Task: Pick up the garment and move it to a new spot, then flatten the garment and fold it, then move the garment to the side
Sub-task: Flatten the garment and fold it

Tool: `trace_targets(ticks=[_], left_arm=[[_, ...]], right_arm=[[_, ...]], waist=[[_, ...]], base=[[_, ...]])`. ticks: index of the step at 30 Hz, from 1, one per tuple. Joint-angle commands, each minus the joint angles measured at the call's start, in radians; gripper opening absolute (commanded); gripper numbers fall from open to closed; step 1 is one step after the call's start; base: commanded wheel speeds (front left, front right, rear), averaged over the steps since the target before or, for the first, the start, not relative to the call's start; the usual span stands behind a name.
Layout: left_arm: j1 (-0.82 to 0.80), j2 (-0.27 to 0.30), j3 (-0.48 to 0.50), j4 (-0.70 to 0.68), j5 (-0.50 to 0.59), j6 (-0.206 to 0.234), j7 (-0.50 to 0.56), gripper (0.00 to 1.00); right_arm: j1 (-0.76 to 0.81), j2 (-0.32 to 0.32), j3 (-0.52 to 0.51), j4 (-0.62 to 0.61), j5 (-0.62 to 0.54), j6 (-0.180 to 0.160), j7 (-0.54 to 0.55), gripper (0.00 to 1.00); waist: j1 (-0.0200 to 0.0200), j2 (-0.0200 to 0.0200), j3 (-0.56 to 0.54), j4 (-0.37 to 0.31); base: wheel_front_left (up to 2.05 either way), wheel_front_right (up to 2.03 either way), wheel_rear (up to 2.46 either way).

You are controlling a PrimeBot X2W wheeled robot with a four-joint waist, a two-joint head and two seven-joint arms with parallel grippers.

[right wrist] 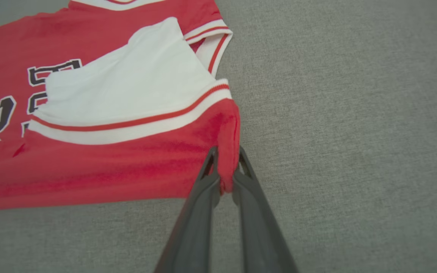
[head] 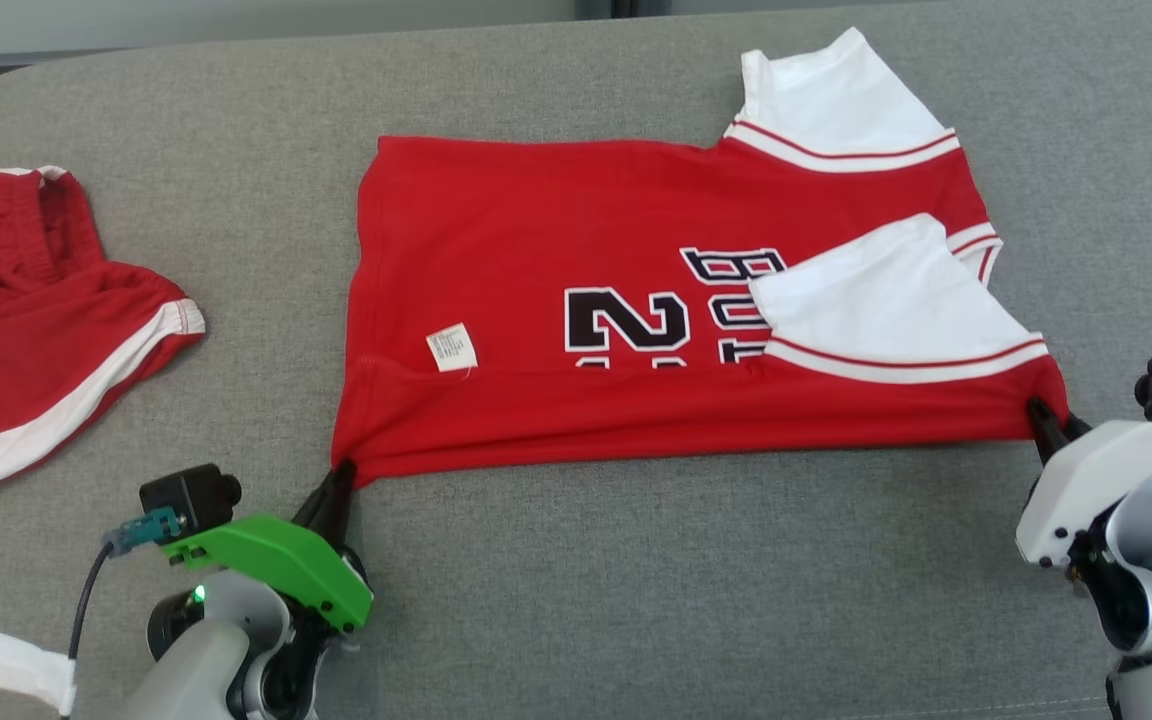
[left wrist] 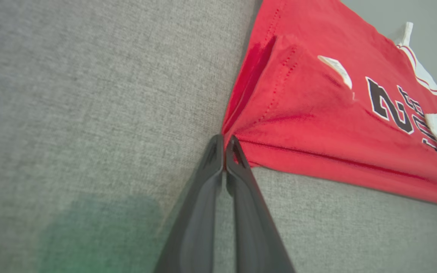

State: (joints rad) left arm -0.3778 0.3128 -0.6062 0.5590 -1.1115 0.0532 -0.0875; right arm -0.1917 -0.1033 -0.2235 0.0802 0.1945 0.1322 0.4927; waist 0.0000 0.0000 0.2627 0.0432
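Left gripper (head: 344, 470), right gripper (head: 1038, 410) pinching garment's (head: 556, 230) near corners, cushion (head: 686, 580) around

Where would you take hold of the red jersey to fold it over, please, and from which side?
Grip the jersey at its two near corners, coming in low from the near side. That edge lies straight and flat on the grey cushion, so each corner offers a thin point for the fingers. The left gripper and right gripper are shut on those corners.
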Motion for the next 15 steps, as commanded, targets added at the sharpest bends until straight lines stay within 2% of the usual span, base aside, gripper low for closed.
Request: trace_targets(ticks=[1, 5, 10, 11, 12, 13, 15], left_arm=[[0.062, 0.016, -0.002, -0.017, -0.018, 0.008, 0.023, 0.00], [0.152, 0.055, 0.002, -0.135, -0.056, 0.038, 0.071, 0.00], [0.254, 0.108, -0.002, -0.279, -0.072, 0.105, 0.113, 0.00], [0.267, 0.114, -0.003, -0.295, -0.070, 0.117, 0.112, 0.00], [0.278, 0.120, -0.008, -0.311, -0.062, 0.129, 0.116, 0.51], [0.284, 0.123, -0.011, -0.322, -0.055, 0.140, 0.115, 1.00], [0.292, 0.126, -0.019, -0.344, -0.047, 0.154, 0.118, 1.00]], right_arm=[[0.039, 0.003, -0.013, -0.032, 0.015, -0.003, 0.019, 0.00], [0.129, 0.020, -0.035, -0.117, 0.041, -0.003, 0.070, 0.00], [0.184, 0.035, -0.054, -0.168, 0.038, -0.003, 0.096, 0.00], [0.178, 0.033, -0.054, -0.161, 0.039, -0.003, 0.089, 0.42], [0.171, 0.022, -0.049, -0.149, 0.030, -0.003, 0.082, 1.00], [0.164, 0.018, -0.047, -0.139, 0.024, -0.003, 0.074, 1.00], [0.151, 0.017, -0.046, -0.116, 0.018, -0.002, 0.064, 1.00]], waist=[[0.0000, 0.0000, -0.019, -0.006], [0.0000, 0.0000, -0.035, -0.011], [0.0000, 0.0000, -0.039, -0.020], [0.0000, 0.0000, -0.039, -0.020], [0.0000, 0.0000, -0.038, -0.020], [0.0000, 0.0000, -0.037, -0.019], [0.0000, 0.0000, -0.041, -0.013]], base=[[0.00, 0.00, 0.00], [0.00, 0.00, 0.00], [0.00, 0.00, 0.00], [0.00, 0.00, 0.00], [0.00, 0.00, 0.00], [0.00, 0.00, 0.00], [0.00, 0.00, 0.00]])
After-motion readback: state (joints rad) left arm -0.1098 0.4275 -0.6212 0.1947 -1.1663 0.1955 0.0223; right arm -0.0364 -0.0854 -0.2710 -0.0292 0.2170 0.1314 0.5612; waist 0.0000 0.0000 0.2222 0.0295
